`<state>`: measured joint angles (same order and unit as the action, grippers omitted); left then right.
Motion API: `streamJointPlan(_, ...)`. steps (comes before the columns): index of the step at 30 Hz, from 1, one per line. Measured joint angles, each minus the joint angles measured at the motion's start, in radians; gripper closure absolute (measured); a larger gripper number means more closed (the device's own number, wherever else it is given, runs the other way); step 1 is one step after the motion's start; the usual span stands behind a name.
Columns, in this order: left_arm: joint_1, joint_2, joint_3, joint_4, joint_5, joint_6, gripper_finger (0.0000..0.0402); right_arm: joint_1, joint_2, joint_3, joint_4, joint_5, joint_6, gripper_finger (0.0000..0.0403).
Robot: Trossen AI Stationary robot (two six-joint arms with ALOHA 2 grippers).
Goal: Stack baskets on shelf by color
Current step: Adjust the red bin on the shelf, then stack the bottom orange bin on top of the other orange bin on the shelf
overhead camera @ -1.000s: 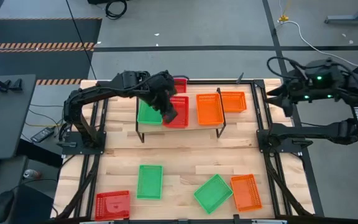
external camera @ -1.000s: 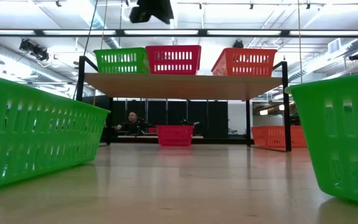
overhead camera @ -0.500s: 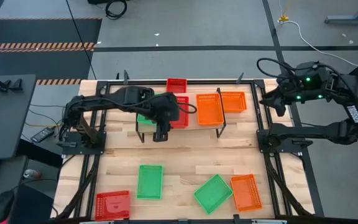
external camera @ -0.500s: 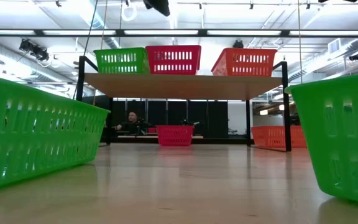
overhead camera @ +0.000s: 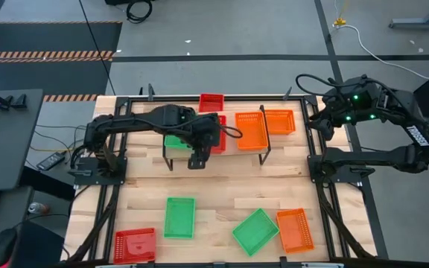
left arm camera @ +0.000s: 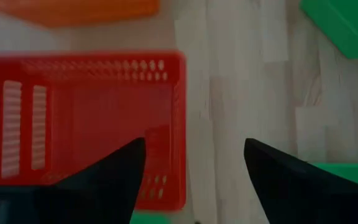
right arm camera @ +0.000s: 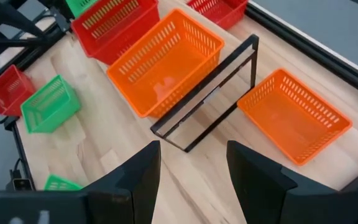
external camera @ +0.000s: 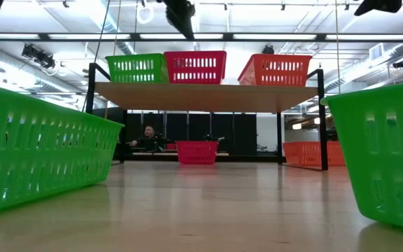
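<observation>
Red basket (left arm camera: 86, 118) on shelf (overhead camera: 222, 151), below open left claw (left arm camera: 194, 168)

Baskets (right arm camera: 166, 59) glossy perforated plastic (mesh walls); shelf (external camera: 205, 96) smooth pale wood, black metal legs.

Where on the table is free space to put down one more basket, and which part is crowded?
A bare strip of table runs between the shelf and the front row of baskets. In that row there is a gap between the green basket and the tilted green basket. The shelf itself is crowded, with the left hand at its front edge.
</observation>
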<state>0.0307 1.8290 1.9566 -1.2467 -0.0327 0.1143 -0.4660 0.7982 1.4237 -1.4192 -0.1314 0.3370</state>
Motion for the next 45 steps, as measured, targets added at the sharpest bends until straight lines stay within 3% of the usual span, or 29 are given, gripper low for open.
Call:
streamJointPlan(12,0.012,0.084,0.000,0.039,-0.017,0.034,0.0175,0.000,0.002,-0.011,0.103,0.009,-0.018,0.0212)
streamJointPlan(19,0.011,0.128,-0.002,0.067,-0.030,0.133,0.0209,0.000,0.017,-0.011,0.169,0.026,-0.019,0.0212)
streamJointPlan(32,0.029,0.138,-0.001,0.183,-0.105,0.143,0.0254,0.000,0.027,-0.011,0.169,0.025,-0.019,0.0212)
streamJointPlan(45,0.021,0.124,0.024,0.168,-0.121,0.134,0.0257,0.000,0.026,-0.011,0.169,0.024,-0.015,0.0212)
